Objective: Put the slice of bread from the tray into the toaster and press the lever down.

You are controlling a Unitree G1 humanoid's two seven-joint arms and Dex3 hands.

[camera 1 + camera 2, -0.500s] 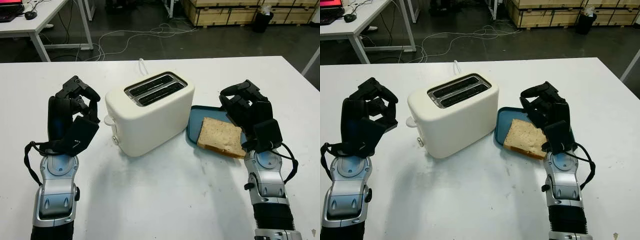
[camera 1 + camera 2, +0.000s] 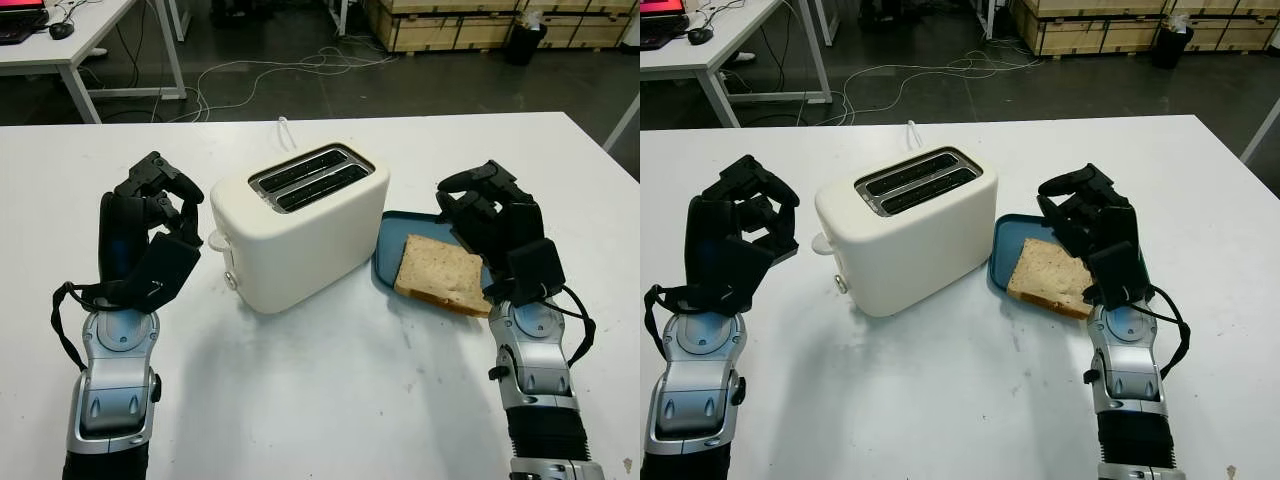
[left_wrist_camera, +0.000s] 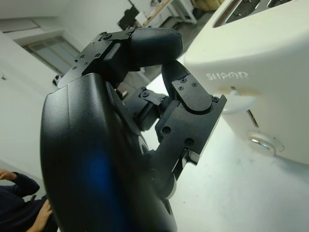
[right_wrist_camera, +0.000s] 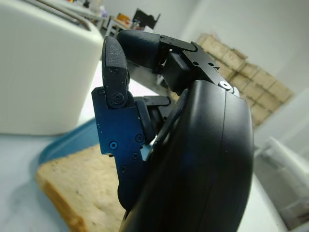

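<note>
We count one bread slice (image 2: pixel 440 272) on tray (image 2: pixel 388 232), one toaster (image 2: pixel 298 222); left hand (image 2: pixel 150 215), right hand (image 2: pixel 490 215) both clenched, empty.

Glossy cream plastic toaster (image 2: pixel 300 225), porous-crumbed bread (image 2: pixel 440 272)

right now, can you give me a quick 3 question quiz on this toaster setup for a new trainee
1. True or false: the slice of bread is already in a slot of the toaster.
2. Which hand is nearest the bread: A) left hand B) right hand?
3. Fill in: the bread lies on the blue ____.

Key
1. False: it lies on the tray, to the right of the toaster, and both slots look empty.
2. B: it is at the tray's right edge, fingers curled, holding nothing. The left hand is left of the toaster, near the lever.
3. tray
</note>
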